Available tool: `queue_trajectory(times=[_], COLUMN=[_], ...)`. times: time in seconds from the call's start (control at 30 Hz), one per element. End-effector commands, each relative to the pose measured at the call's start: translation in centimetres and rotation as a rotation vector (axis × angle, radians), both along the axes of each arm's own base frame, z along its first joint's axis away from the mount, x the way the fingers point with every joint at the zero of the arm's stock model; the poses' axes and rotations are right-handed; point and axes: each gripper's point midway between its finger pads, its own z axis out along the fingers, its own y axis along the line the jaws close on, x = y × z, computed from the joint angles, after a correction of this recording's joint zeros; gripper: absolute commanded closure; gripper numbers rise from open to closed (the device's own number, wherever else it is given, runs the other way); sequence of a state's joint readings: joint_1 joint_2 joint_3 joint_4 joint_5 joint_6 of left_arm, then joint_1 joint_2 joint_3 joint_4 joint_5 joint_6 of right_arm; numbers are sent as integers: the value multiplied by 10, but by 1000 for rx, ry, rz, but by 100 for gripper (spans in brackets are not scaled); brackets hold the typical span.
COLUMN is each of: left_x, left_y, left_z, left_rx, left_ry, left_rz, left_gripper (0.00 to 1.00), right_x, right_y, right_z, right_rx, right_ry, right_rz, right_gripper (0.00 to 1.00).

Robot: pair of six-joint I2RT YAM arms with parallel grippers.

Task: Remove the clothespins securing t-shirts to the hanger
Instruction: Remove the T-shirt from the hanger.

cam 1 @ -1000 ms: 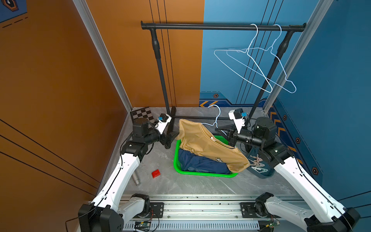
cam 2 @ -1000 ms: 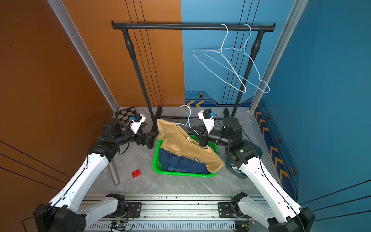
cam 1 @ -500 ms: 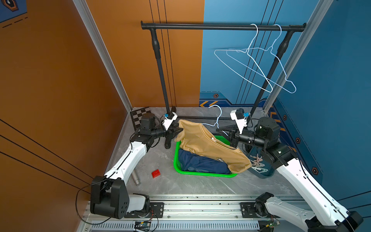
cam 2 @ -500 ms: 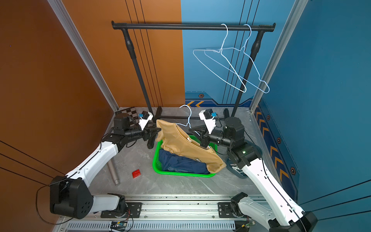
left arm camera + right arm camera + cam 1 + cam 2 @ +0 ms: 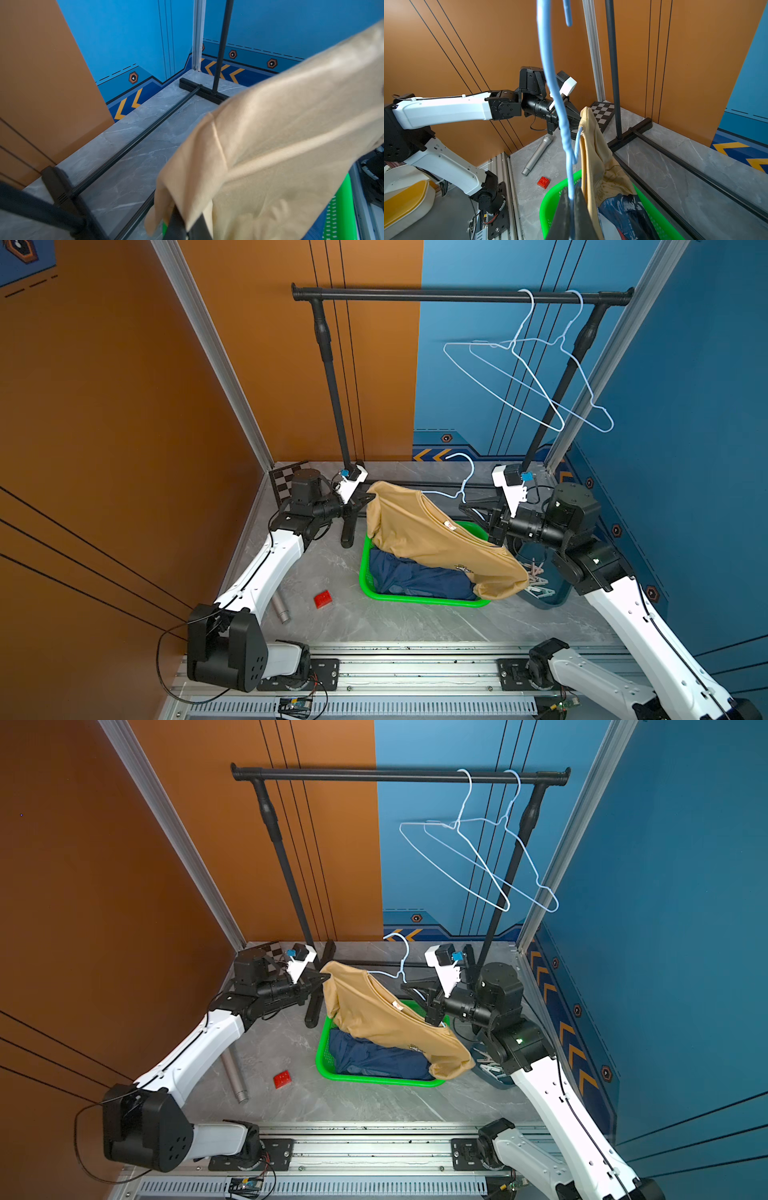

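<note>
The left hand (image 5: 370, 498) is clenched on the raised shoulder of the pale yellow t-shirt (image 5: 428, 535). The right hand (image 5: 572, 195) grips the hanger (image 5: 547, 62) just below its neck, and the hanger's long axis runs between them above the green basket (image 5: 415, 600). Loose clothespins (image 5: 536, 572) lie in the bin (image 5: 544, 606) at the right edge of the counter (image 5: 415, 626).

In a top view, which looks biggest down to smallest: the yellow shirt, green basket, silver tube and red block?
Yellow shirt (held up nearer the camera, so unsure)
Green basket
Silver tube
Red block
</note>
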State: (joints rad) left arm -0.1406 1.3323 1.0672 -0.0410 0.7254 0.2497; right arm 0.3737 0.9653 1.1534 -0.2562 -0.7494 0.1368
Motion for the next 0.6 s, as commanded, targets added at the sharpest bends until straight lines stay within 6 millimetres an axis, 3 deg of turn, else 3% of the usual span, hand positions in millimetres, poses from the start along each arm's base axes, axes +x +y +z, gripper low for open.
queue_trajectory(times=[0.0,0.1,0.2,0.57], left_x=[19,27,28,28], left_y=[43,77,96,137], left_z=[22,17,7,1], left_rx=[-49,-130,-159,-182], left_ry=[41,131,216,252], left_rz=[254,371,409,518], left_gripper=[100,100,100,100], right_x=[-19,-33,-48,-56], right_y=[-8,-14,-23,-54], right_z=[24,25,28,47], right_rx=[7,-19,-61,-29], right_ry=[-46,-40,-61,-101], right_rz=[43,59,53,-18], right_gripper=[100,100,100,100])
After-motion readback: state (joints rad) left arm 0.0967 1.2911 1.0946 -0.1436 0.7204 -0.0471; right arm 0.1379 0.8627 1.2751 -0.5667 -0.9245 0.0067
